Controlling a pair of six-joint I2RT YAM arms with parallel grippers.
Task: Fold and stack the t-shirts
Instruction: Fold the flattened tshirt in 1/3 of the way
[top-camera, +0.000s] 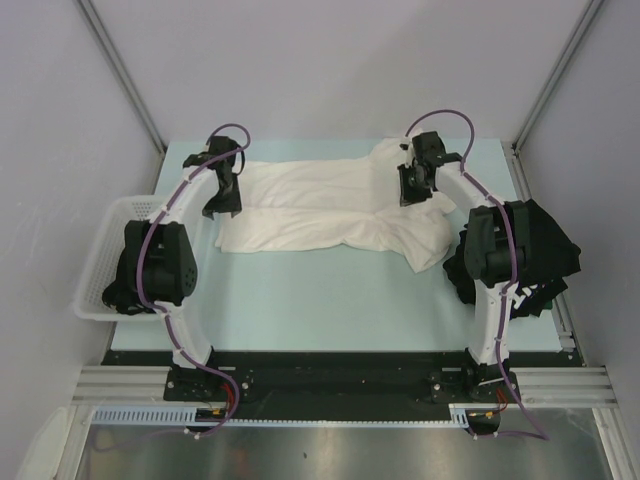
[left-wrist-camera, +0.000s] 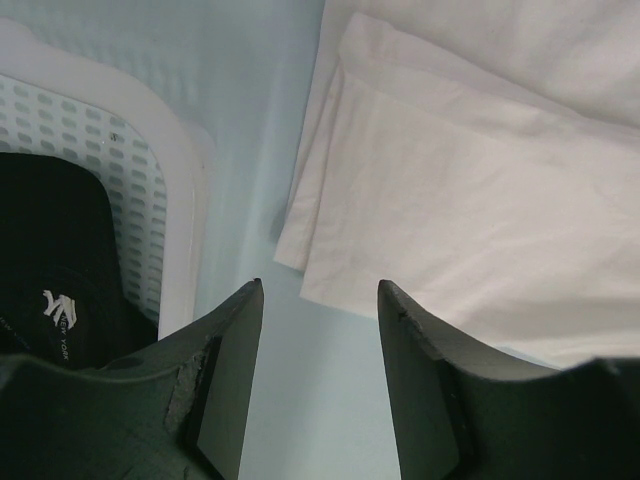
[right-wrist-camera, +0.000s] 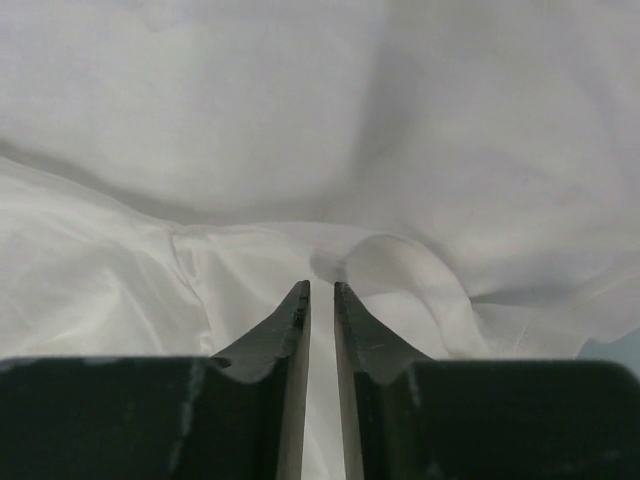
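A cream-white t-shirt (top-camera: 320, 210) lies spread out and partly folded lengthwise across the far half of the table. My left gripper (top-camera: 222, 200) hovers at its left end. In the left wrist view this gripper (left-wrist-camera: 320, 285) is open over bare table, with the t-shirt's folded edge (left-wrist-camera: 480, 200) just ahead of the fingertips. My right gripper (top-camera: 412, 188) is down on the shirt's bunched right end. In the right wrist view its jaws (right-wrist-camera: 321, 285) stand a narrow gap apart over rumpled white cloth (right-wrist-camera: 300, 120), with nothing clearly pinched.
A white mesh basket (top-camera: 120, 215) sits at the table's left edge; inside it lies a black t-shirt with white print (left-wrist-camera: 50, 270). A heap of black t-shirts (top-camera: 545, 245) lies at the right edge, behind the right arm. Grey walls close in the table.
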